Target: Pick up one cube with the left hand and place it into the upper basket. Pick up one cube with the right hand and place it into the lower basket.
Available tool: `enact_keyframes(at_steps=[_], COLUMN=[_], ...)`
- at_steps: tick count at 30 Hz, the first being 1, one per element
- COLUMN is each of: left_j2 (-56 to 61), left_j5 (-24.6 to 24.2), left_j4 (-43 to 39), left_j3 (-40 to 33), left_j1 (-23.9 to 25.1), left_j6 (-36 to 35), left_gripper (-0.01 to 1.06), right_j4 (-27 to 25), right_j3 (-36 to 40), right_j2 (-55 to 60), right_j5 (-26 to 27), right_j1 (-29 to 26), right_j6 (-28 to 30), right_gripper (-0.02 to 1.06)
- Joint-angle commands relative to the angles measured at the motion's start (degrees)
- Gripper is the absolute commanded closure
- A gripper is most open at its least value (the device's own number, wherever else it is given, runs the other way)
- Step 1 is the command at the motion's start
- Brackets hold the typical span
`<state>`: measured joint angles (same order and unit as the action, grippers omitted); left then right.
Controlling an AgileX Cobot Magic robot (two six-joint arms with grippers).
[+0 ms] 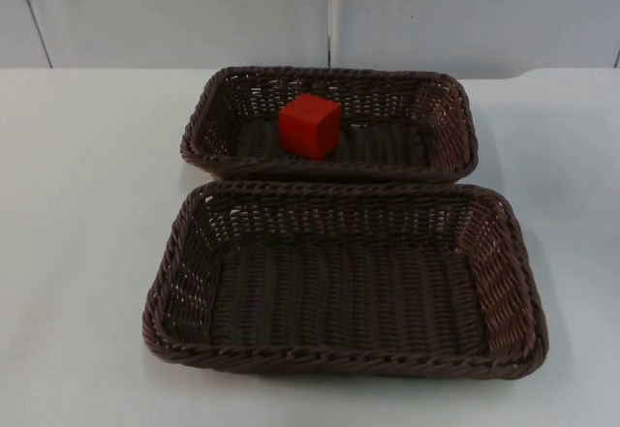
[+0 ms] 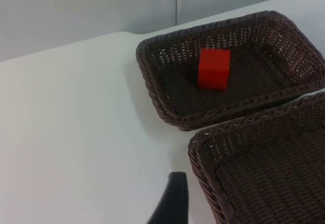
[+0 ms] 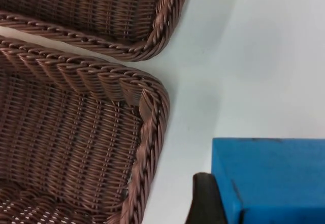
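A red cube (image 1: 310, 126) (image 2: 214, 68) rests inside the upper brown wicker basket (image 1: 441, 161) (image 2: 152, 89), left of its centre. The lower wicker basket (image 1: 504, 282) (image 2: 203, 158) (image 3: 147, 132) lies directly in front of it with nothing inside. My right gripper (image 3: 264, 211) is shut on a blue cube (image 3: 269, 170) and holds it over the white table, just off the lower basket's right rim. My left gripper (image 2: 172, 203) hangs over the bare table to the left of both baskets and holds nothing.
The two baskets nearly touch along their long sides. White table top (image 1: 87, 204) stretches out to the left and right of them. The grey partition wall (image 1: 174, 11) closes the far edge.
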<state>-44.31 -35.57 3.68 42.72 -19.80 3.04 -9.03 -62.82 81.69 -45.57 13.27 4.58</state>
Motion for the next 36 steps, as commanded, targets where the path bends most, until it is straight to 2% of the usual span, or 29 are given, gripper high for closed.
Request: enact_keyframes(at_steps=[1,19,22,27,28,34,36], left_j2=[0.31,0.31,0.31,0.31,0.31,0.31,0.31], left_j5=[0.31,-0.04,0.1,0.1,0.1,0.1,0.1], left_j4=[-0.27,-0.27,-0.27,-0.12,-0.12,-0.12,-0.12], left_j3=[-0.23,-0.23,-0.23,-0.23,-0.23,-0.23,-0.23], left_j1=[-0.12,-0.12,-0.12,-0.12,-0.12,-0.12,-0.12], left_j6=[-0.32,-0.32,-0.32,-0.32,-0.32,-0.32,-0.32], left_gripper=[0.28,0.28,0.28,0.28,0.28,0.28,0.28], right_j4=[-0.26,-0.52,0.07,0.07,0.07,0.36,0.9], right_j3=[-0.27,-0.27,-0.27,-0.27,-0.27,-0.27,-0.27], right_j2=[-0.67,-0.67,-0.67,-0.67,-0.67,0.39,0.95], right_j5=[-0.4,-4.5,-4.77,-2.26,-2.26,4.1,4.79], right_j1=[0.15,0.15,1.62,9.22,9.22,20.04,21.21], right_j6=[0.91,1.22,1.5,2.54,2.54,2.54,2.54], right_gripper=[1.05,1.05,1.05,1.05,1.05,1.05,1.05])
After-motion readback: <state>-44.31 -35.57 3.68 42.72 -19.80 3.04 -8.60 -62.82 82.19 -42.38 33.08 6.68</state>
